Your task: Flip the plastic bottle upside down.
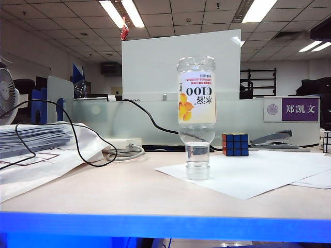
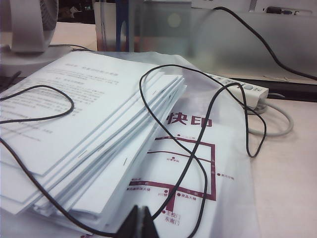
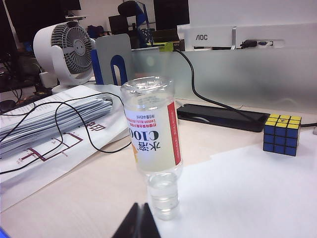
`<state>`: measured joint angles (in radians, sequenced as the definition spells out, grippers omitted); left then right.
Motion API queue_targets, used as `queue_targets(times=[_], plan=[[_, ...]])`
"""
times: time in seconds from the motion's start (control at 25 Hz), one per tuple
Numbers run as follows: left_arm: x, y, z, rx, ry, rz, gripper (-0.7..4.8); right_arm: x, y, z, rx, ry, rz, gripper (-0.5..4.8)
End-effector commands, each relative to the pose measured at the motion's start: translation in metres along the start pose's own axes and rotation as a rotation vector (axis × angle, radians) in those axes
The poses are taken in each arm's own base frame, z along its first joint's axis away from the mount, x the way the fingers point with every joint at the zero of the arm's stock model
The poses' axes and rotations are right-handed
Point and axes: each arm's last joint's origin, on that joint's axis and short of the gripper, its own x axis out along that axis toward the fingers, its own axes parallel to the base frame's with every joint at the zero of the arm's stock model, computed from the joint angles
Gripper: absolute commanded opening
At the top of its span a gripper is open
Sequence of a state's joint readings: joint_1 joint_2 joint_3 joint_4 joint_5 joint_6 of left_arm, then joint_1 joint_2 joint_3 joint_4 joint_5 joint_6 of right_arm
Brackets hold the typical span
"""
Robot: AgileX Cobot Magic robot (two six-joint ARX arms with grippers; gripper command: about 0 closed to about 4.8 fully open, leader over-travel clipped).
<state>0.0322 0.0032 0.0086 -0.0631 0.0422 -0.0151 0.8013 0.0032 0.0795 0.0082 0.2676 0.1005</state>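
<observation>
Plastic bottle (image 1: 196, 111), already cap-down on white paper (image 1: 258, 173) at centre frame, looks empty, light, tippy and slick, best held mid-label; left gripper (image 2: 141, 223) and right gripper (image 3: 140, 220) are clenched, holding nothing

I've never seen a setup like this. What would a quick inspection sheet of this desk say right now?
Surface: pale desk with a blue front edge, white sheets under and beside the bottle.
Job's things: plastic bottle stands upside down on its cap, label inverted, nothing touching it.
Clutter: Rubik's cube, stapler, paper stack, power strip.
Grippers: left claw shut, over the printed sheet beside the paper stack; right claw shut, just in front of the bottle, holding nothing.
Cables: black cable loops across the papers; another runs behind the bottle.
Surroundings: desk fan, frosted divider, name plate, office ceiling lights.
</observation>
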Motion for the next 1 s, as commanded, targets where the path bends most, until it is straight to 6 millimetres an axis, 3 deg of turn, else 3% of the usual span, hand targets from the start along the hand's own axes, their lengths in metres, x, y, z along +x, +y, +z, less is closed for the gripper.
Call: queue_targets(times=[0.04, 0.28, 0.56, 1.0], plan=[[0.000, 0.000, 0.002, 0.008, -0.019, -0.003, -0.05, 0.000, 0.000, 0.002, -0.103, -0.011, -0.015, -0.09], [0.000, 0.000, 0.002, 0.008, -0.018, -0.002, -0.05, 0.001, -0.010, 0.001, -0.236, 0.008, -0.123, -0.09], [0.000, 0.000, 0.002, 0.008, -0.018, -0.002, -0.05, 0.003, -0.043, -0.016, -0.124, -0.009, -0.366, -0.09], [0.000, 0.000, 0.002, 0.008, -0.014, -0.003, -0.05, -0.009, -0.070, -0.013, -0.103, -0.009, -0.515, -0.09]])
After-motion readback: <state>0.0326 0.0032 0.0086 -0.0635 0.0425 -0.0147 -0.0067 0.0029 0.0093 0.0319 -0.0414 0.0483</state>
